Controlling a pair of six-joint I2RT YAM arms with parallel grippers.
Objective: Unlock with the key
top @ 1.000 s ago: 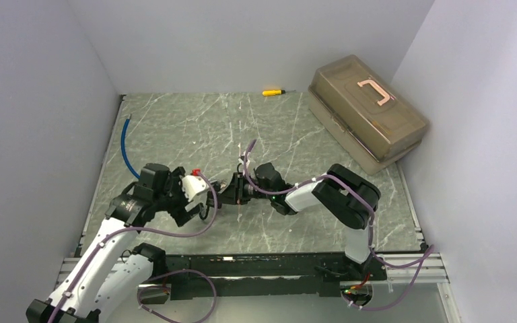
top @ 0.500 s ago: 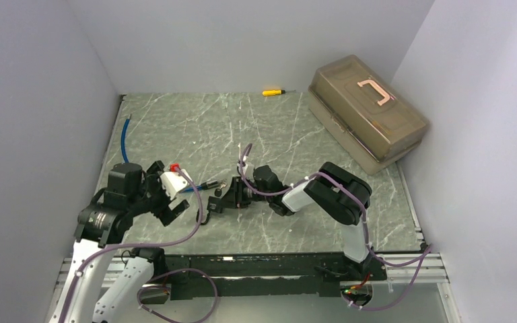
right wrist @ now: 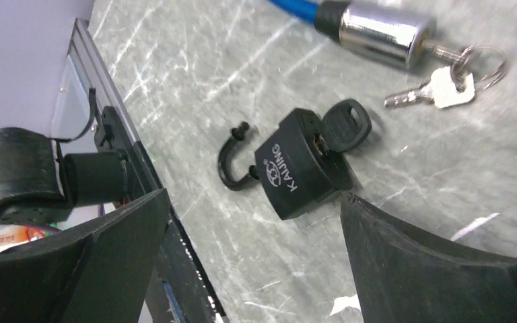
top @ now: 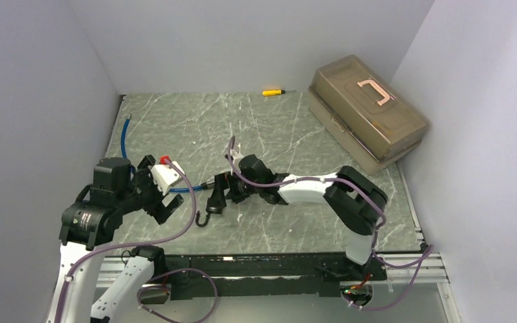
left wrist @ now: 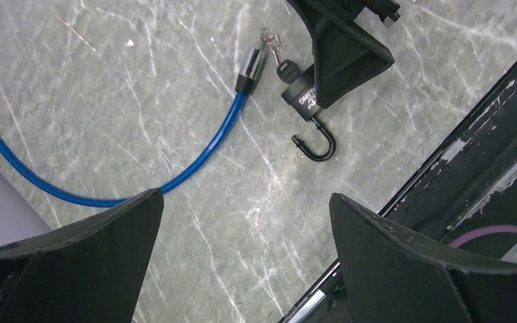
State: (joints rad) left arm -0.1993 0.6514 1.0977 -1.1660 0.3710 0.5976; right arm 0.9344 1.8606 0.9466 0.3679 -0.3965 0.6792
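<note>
Black padlock (right wrist: 303, 176), key (right wrist: 345, 124) in, loose under spread right tool (right wrist: 254, 196).

Holds left gripper (left wrist: 246, 200) raised, tilted down, jaws wide apart. Stretches right arm (top: 309, 188) low toward left side, right gripper (right wrist: 254, 198) jaws likewise spread wide, clamping nothing.

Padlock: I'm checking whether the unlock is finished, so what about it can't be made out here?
- Right wrist view: the blade of the key is inside the padlock; its turn is unclear.
- Left wrist view: the right fingers cover part of the lock body.
- Top view: the right fingers hide much of it.
</note>
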